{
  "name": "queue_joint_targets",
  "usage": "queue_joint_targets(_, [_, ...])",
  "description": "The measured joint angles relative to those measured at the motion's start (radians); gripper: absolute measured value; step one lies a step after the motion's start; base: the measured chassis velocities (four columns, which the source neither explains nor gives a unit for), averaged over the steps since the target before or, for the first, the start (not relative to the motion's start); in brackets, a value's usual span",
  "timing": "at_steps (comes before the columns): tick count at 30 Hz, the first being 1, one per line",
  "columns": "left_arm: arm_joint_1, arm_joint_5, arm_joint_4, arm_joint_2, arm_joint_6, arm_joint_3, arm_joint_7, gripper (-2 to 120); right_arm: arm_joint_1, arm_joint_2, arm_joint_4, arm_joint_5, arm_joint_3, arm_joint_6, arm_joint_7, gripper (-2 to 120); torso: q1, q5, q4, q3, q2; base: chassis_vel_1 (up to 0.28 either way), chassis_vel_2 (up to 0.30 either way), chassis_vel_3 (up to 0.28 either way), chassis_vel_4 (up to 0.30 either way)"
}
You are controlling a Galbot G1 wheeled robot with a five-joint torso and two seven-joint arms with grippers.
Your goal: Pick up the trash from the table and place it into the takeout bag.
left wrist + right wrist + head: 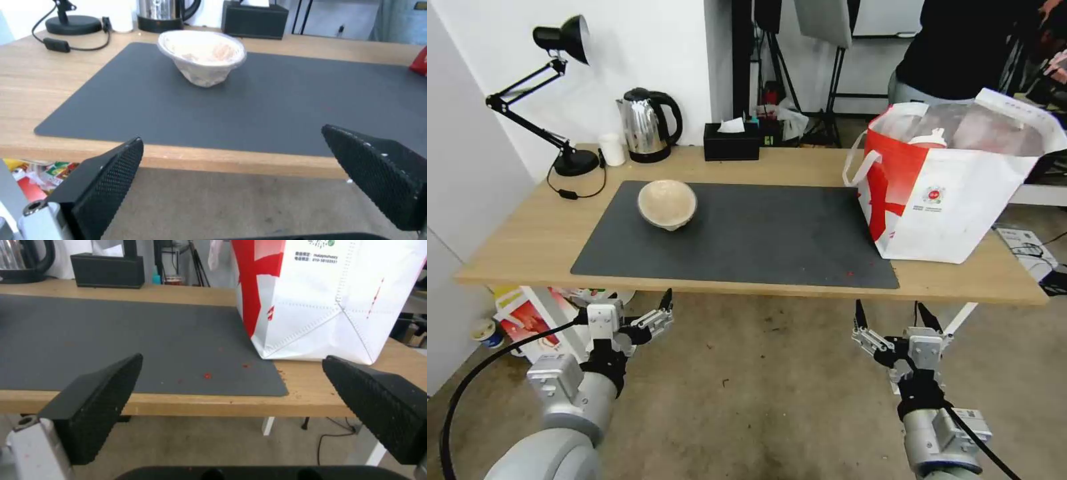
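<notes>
Poised before the worktop's [527, 247] front edge, left gripper [640, 313] and right gripper [894, 320] hold jaws wide; tan bowl [667, 203] sits near the mat's [747, 240] back-left corner, takeout bag [954, 180] at the right end.

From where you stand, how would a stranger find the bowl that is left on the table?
On the long wooden table lies a dark grey mat. Near its far left corner, before the steel kettle, sits the tan paper bowl, tilted, the one thing on the mat.

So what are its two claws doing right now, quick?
Left end effector: open, holding nothing, in front of the table edge.
Right end effector: open, holding nothing.
</notes>
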Motion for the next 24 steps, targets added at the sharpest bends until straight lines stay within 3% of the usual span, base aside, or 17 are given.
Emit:
queue_joint_targets(19, [0.008, -0.003, 0.0, -0.001, -0.048, -0.002, 0.005, 100, 0.0, 0.0, 0.0, 0.0, 0.0, 0.0, 0.0, 100, 0.0, 0.0, 0.0, 0.0, 0.0, 0.0, 0.0, 0.0, 0.0])
queue_joint_targets(24, [0.001, -0.053, 0.0, 0.006, -0.064, -0.011, -0.002, 100, 0.0, 0.0, 0.0, 0.0, 0.001, 0.0, 0.0, 100, 0.0, 0.0, 0.0, 0.0, 0.0, 0.0, 0.0, 0.0, 0.0])
